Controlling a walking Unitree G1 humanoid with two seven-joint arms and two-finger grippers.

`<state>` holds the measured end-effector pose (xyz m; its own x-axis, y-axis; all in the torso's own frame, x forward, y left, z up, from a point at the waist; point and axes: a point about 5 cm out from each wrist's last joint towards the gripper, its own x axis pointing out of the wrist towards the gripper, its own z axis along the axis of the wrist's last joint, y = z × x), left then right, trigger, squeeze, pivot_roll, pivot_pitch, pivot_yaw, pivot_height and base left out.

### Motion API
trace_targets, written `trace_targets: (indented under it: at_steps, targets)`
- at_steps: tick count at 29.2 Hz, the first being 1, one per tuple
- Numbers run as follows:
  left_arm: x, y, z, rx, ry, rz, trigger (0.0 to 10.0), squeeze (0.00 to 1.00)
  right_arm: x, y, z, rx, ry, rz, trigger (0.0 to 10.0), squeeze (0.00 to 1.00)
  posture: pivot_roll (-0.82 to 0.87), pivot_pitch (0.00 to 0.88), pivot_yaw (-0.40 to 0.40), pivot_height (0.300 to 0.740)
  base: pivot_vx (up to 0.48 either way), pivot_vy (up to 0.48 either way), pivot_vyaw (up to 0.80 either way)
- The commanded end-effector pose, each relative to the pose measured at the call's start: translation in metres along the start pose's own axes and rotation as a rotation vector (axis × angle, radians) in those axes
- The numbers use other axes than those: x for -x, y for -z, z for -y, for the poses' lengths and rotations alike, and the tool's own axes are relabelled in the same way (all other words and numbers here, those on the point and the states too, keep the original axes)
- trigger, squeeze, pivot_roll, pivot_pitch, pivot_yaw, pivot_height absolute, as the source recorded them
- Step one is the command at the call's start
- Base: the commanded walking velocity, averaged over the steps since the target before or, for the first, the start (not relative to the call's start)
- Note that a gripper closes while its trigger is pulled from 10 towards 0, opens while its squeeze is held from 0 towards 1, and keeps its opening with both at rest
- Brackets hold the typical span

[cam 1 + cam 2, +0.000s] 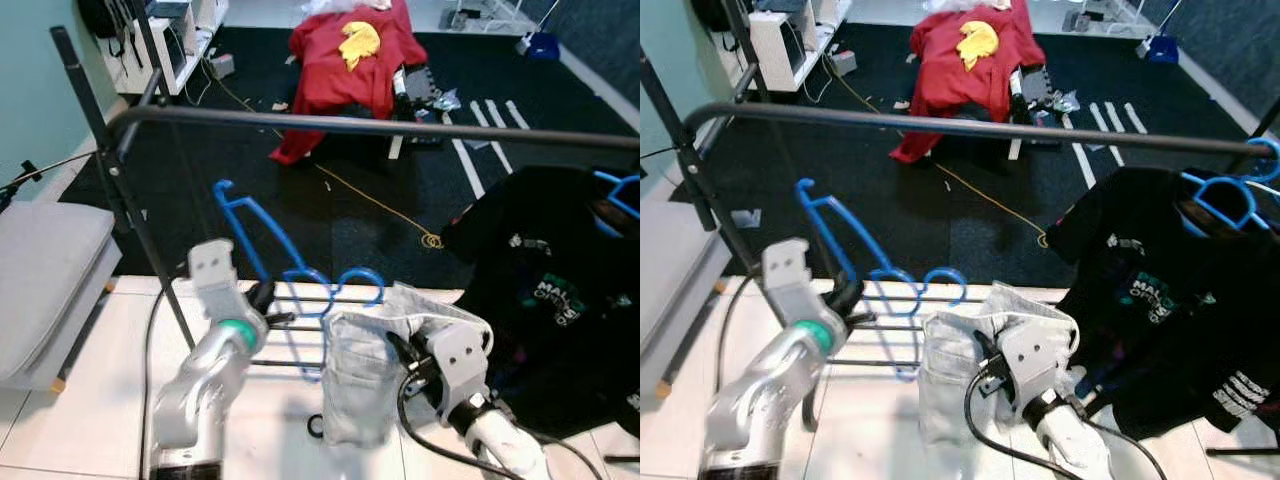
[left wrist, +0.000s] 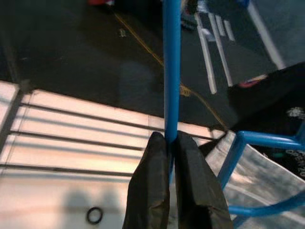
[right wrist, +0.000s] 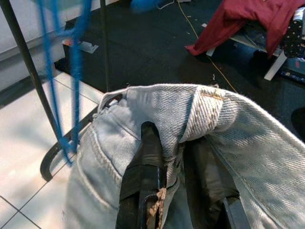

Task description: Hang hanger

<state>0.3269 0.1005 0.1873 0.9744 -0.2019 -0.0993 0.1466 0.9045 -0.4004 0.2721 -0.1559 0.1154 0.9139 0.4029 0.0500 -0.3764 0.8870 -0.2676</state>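
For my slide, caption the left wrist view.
Left gripper clamps the blue hanger beside light denim jeans.

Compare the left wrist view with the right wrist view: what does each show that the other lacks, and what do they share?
Left wrist view: the left pincer shut on a bar of the blue hanger, a small black ring on the tile, and white strips on the dark carpet.

Right wrist view: the right pincer gripping the waistband of the light denim jeans, with the red garment behind.

Both: the blue hanger, the jeans, a yellow cord, pale tile meeting dark carpet.
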Motion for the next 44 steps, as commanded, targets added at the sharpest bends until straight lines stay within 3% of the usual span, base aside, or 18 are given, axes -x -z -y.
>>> trace_targets:
  at_steps: [1,5,6,7,9,10,11,14,17,19,23,32,37,38,40,41,42,44]
  targets:
    - [-0.001,0.002,-0.008,0.023,-0.056,-0.006,10.0,0.0,0.0,-0.005,-0.002,0.014,-0.002,0.034,0.0,0.0,-0.18,0.171,0.074,0.74,0.0,0.0,0.0]
    - [-0.001,-0.004,-0.012,-0.023,-0.081,0.038,10.0,0.0,-0.002,-0.011,0.0,0.015,0.015,0.057,0.0,0.0,-0.18,0.171,0.081,0.74,0.0,0.0,0.0]
    - [0.01,-0.003,-0.02,-0.199,-0.091,0.111,10.0,0.0,-0.004,-0.019,0.003,0.003,0.049,0.093,0.0,0.0,-0.17,0.171,0.083,0.74,0.0,0.0,0.0]
    - [0.01,-0.003,-0.02,-0.199,-0.091,0.111,10.0,0.0,-0.004,-0.019,0.003,0.003,0.049,0.093,0.0,0.0,-0.17,0.171,0.083,0.74,0.0,0.0,0.0]
    - [0.024,0.004,-0.027,-0.363,-0.08,0.144,10.0,0.0,-0.005,-0.023,0.005,-0.018,0.086,0.111,0.0,0.0,-0.17,0.168,0.079,0.74,0.0,0.0,0.0]
    - [0.024,0.004,-0.027,-0.363,-0.08,0.144,10.0,0.0,-0.005,-0.023,0.005,-0.018,0.086,0.111,0.0,0.0,-0.17,0.168,0.079,0.74,0.0,0.0,0.0]
    - [0.034,0.009,-0.032,-0.436,-0.075,0.154,10.0,0.0,-0.005,-0.024,0.009,-0.042,0.154,0.121,0.0,0.0,-0.16,0.168,0.074,0.74,0.0,0.0,0.0]
    - [0.037,0.012,-0.037,-0.45,-0.094,0.16,10.0,0.0,-0.004,-0.023,0.012,-0.068,0.196,0.123,0.0,0.0,-0.16,0.168,0.067,0.74,0.0,0.0,0.0]
    - [0.044,0.018,-0.051,-0.494,-0.172,0.166,10.0,0.0,-0.001,-0.02,0.018,-0.1,0.279,0.116,0.0,0.0,-0.16,0.166,0.055,0.74,0.0,0.0,0.0]
    - [0.055,0.035,-0.079,-0.527,-0.314,0.12,10.0,0.0,0.002,-0.017,0.021,-0.098,0.316,0.105,0.0,0.0,-0.17,0.159,0.043,0.74,0.0,0.0,0.0]
    - [0.065,0.053,-0.099,-0.547,-0.413,0.065,10.0,0.0,0.004,-0.016,0.023,-0.091,0.337,0.096,0.0,0.0,-0.17,0.154,0.039,0.74,0.0,0.0,0.0]
    - [0.073,0.059,-0.104,-0.544,-0.451,0.067,10.0,0.0,0.007,-0.013,0.024,-0.081,0.375,0.082,0.0,0.0,-0.17,0.142,0.032,0.74,0.0,0.0,0.0]
    - [0.071,0.054,-0.093,-0.553,-0.399,0.114,10.0,0.0,0.003,-0.017,0.023,-0.016,0.344,0.096,0.0,0.0,-0.18,0.13,0.027,0.74,0.0,0.0,0.0]
    - [0.07,0.053,-0.089,-0.579,-0.369,0.133,10.0,0.0,0.002,-0.018,0.019,0.035,0.297,0.103,0.0,0.0,-0.18,0.124,0.018,0.74,0.0,0.0,0.0]
    - [0.068,0.05,-0.083,-0.599,-0.343,0.176,10.0,0.0,0.0,-0.019,0.011,0.032,0.23,0.121,2.5,0.0,-0.17,0.119,0.01,0.74,0.0,0.0,0.0]
    - [0.068,0.05,-0.083,-0.599,-0.343,0.176,10.0,0.0,0.0,-0.019,0.011,0.032,0.23,0.121,2.5,0.0,-0.17,0.119,0.01,0.74,0.0,0.0,0.0]
    - [0.066,0.047,-0.08,-0.603,-0.337,0.196,10.0,0.0,-0.001,-0.021,0.01,0.015,0.227,0.13,10.0,0.0,-0.17,0.118,0.007,0.74,0.0,0.0,0.0]
    - [0.064,0.044,-0.078,-0.607,-0.333,0.209,10.0,0.0,-0.002,-0.022,0.01,0.007,0.224,0.136,10.0,0.0,-0.17,0.118,0.007,0.74,0.0,0.0,0.0]
